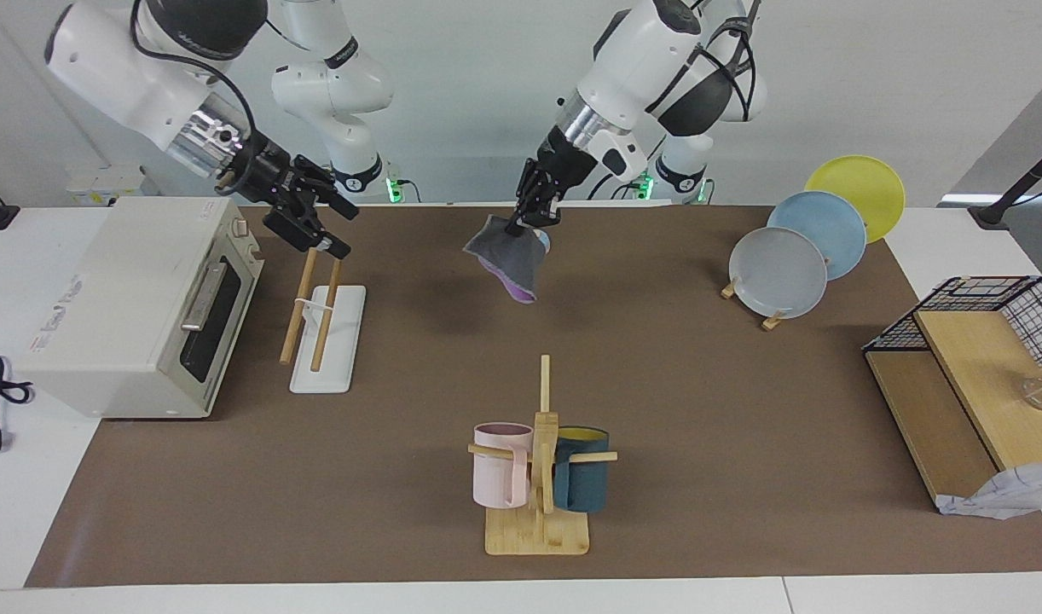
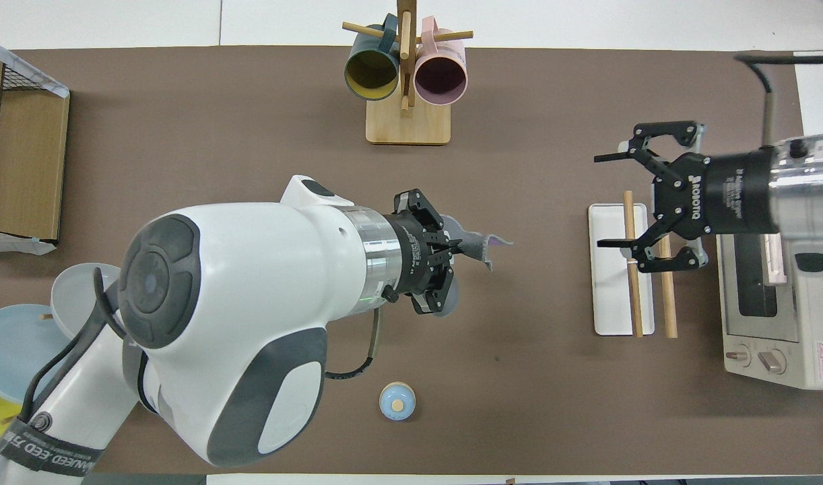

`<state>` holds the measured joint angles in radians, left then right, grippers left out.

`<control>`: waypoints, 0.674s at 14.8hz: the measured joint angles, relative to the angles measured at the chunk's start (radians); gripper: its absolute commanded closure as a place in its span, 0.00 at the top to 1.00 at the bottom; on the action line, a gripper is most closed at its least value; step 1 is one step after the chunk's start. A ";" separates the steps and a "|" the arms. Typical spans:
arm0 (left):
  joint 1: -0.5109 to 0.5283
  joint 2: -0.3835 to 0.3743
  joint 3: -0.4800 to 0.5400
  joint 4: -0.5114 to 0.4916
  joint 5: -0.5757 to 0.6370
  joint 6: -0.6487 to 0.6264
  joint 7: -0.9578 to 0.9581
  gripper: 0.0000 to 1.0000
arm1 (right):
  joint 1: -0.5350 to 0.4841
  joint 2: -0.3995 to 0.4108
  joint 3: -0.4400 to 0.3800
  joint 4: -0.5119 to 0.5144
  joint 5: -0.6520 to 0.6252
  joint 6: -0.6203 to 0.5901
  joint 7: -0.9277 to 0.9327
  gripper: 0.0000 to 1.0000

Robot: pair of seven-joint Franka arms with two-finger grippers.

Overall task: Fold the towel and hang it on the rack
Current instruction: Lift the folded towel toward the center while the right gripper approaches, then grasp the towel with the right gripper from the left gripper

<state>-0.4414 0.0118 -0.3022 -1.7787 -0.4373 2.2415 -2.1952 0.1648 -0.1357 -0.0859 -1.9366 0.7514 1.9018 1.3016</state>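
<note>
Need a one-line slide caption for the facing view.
Left gripper lifts the towel above the mat; open right gripper moves over the rack.

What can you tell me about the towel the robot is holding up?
The towel is a soft cloth, dark grey on one face and purple on the other. It hangs bunched and folded in the air over the brown mat, purple showing at its bottom edge. The left gripper is shut on its top. Nothing else touches it, and it is apart from the rack.

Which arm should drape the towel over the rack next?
Right, probably, after taking the towel from the left: the left pincer is shut on the towel, which hangs clear above the mat. The right pincer moves open and empty over the rack.
</note>
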 measured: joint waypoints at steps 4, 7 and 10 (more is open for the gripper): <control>-0.037 0.000 0.000 0.000 0.000 0.013 -0.049 0.00 | 0.061 -0.078 0.001 -0.160 0.002 0.079 0.003 1.00; -0.047 0.001 0.000 -0.001 0.016 0.033 -0.088 0.00 | 0.118 -0.108 0.001 -0.213 0.007 0.147 0.003 1.00; -0.053 0.001 0.000 -0.001 0.029 0.043 -0.114 0.00 | 0.178 -0.117 0.001 -0.249 0.014 0.210 0.004 1.00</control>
<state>-0.4942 0.0129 -0.3023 -1.7796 -0.4082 2.2840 -2.3088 0.3430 -0.2531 -0.0844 -2.1858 0.7658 2.1123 1.3055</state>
